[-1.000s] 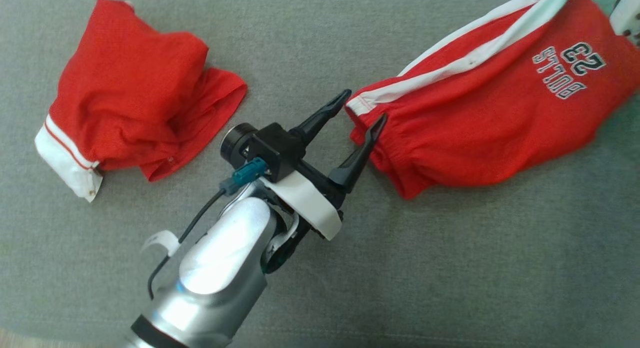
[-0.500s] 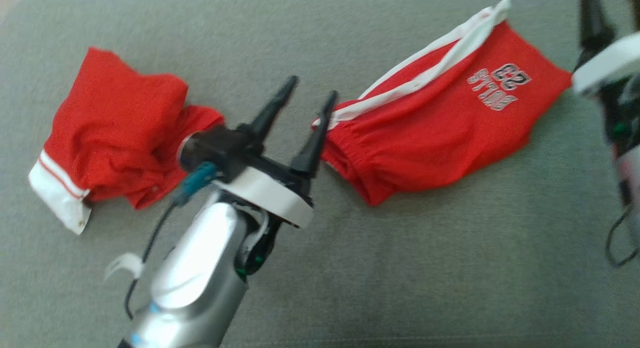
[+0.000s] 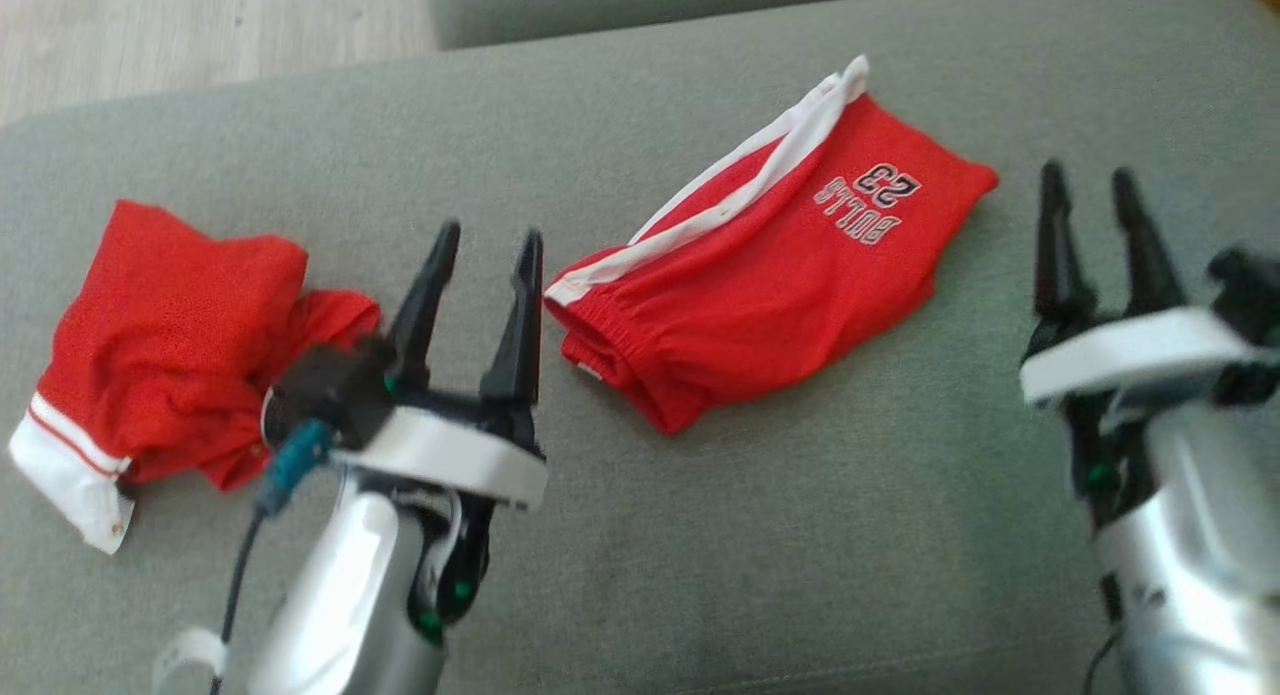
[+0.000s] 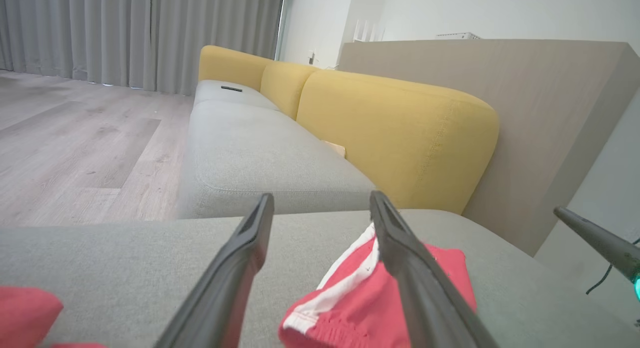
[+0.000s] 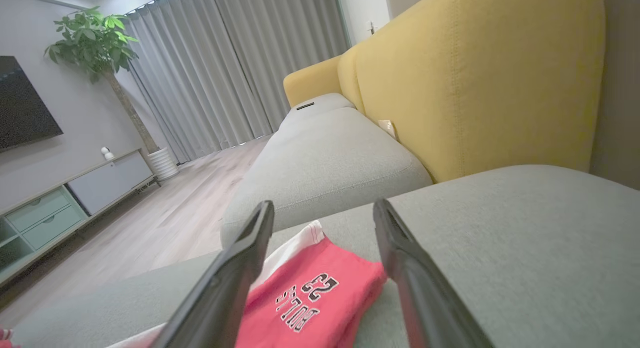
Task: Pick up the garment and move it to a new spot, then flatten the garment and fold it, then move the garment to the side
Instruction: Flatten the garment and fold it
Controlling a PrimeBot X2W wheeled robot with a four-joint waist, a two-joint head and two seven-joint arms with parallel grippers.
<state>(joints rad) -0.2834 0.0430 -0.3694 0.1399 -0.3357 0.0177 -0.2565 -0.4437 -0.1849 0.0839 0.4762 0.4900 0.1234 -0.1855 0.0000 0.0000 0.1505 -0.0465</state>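
Where the grey seat cushion (image 3: 720, 575) lies nearest the robot, two pale forearms rise over its near edge, and each claw stands wide with nothing between its dark fingers: the left claw (image 3: 490, 237) over the left half, the right claw (image 3: 1087, 175) close to the right edge. Just beyond the left claw, in the middle of the cushion, the folded red shorts (image 3: 760, 285) lie flat, their gathered waistband end just beside that claw's right finger and their other end reaching toward the far right. A white stripe (image 3: 745, 180) runs along their far side, and a "BULLS 23" print (image 3: 872, 203) sits upside down near the far end. The left wrist view has the shorts (image 4: 350, 298) low between and behind the left claw (image 4: 321, 198), and the right wrist view has them (image 5: 310, 293) between the fingers of the right claw (image 5: 322, 205). A crumpled red garment (image 3: 170, 355) with a white cuff lies by the cushion's left edge, well apart from the shorts. Past the far edge come a second grey cushion (image 4: 260, 152), a yellow backrest (image 4: 400, 132) and pale wood floor (image 3: 200, 35), then grey curtains (image 5: 235, 62), a potted plant (image 5: 95, 32) and a low cabinet (image 5: 75, 198)
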